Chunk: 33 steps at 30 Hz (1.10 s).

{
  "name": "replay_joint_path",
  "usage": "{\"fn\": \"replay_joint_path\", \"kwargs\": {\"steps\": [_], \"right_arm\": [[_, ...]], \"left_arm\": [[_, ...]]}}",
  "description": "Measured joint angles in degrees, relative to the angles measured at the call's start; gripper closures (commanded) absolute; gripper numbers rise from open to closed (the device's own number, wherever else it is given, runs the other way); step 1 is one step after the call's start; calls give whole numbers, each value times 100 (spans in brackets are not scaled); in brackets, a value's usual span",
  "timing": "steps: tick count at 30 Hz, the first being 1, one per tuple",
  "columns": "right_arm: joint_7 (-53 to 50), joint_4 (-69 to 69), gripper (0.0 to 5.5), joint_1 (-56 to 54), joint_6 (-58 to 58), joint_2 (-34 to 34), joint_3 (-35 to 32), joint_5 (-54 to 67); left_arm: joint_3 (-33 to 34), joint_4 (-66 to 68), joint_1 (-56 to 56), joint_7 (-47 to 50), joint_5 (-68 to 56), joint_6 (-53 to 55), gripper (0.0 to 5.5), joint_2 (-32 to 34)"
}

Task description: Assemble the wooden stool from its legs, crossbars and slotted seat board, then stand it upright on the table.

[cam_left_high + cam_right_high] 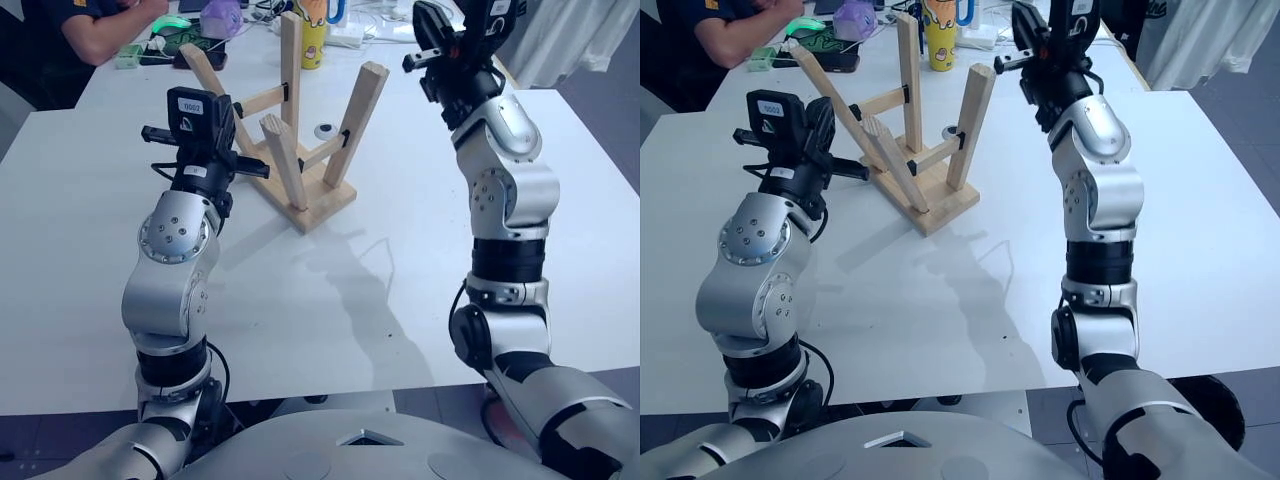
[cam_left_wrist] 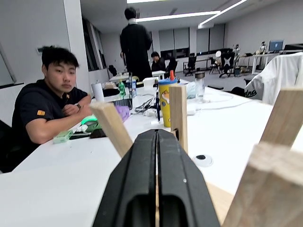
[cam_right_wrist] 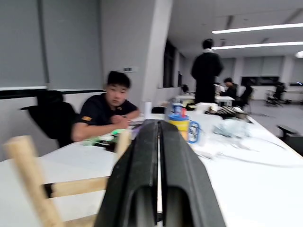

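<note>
The wooden stool (image 1: 318, 205) stands upside down on the white table (image 1: 400, 290), with its seat board down and its legs (image 1: 362, 125) pointing up. Crossbars (image 1: 262, 100) join the legs. My left gripper (image 1: 256, 168) hovers just left of the stool beside the nearest leg (image 1: 285, 160), shut with nothing in it. In the left wrist view its closed fingers (image 2: 142, 189) point between the legs (image 2: 178, 116). My right gripper (image 1: 1017, 57) is raised to the right of the stool, apart from it and shut on nothing. The right wrist view looks along its fingers (image 3: 137, 179), with a leg (image 3: 29, 175) to one side.
A yellow cup (image 1: 313, 40), a purple object (image 1: 221, 17) and small green items (image 1: 130, 55) lie at the table's far edge, where a person sits. A small white disc with a dark centre (image 1: 325, 131) is set in the table behind the stool. The near half of the table is bare.
</note>
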Motion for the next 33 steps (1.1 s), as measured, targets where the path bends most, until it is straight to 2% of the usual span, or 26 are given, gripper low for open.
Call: {"fn": "replay_joint_path", "kwargs": {"steps": [5, 10, 13, 15, 20, 24, 30, 33], "right_arm": [[98, 1798, 550, -402, -174, -229, 405, -643], [1389, 3302, 550, -528, -1155, -267, 724, -749], [2483, 3112, 550, -503, -1570, -274, 786, -459], [3251, 2523, 550, -361, -1605, -277, 903, -208], [4190, 803, 550, 564, -998, -360, 1684, -39], [3896, 289, 550, 988, -703, -388, 1819, -190], [2726, 412, 550, 1010, -636, -238, 1357, -333], [2423, 435, 550, 1021, -561, -190, 1193, -323]], "left_arm": [[1, 9, 7, 28, 7, -7, 546, 0], [119, 22, 4, 111, 15, -40, 546, 0], [268, 28, -26, 186, 54, -88, 546, 8], [428, 22, -60, 235, 65, -93, 546, 15], [1073, -73, -262, 359, 122, -52, 546, 150], [1472, -256, -548, 330, 105, 29, 546, 383], [1785, -266, -782, 157, -124, 176, 546, 582], [2284, -88, -1468, -42, -580, 484, 546, 792]]}}
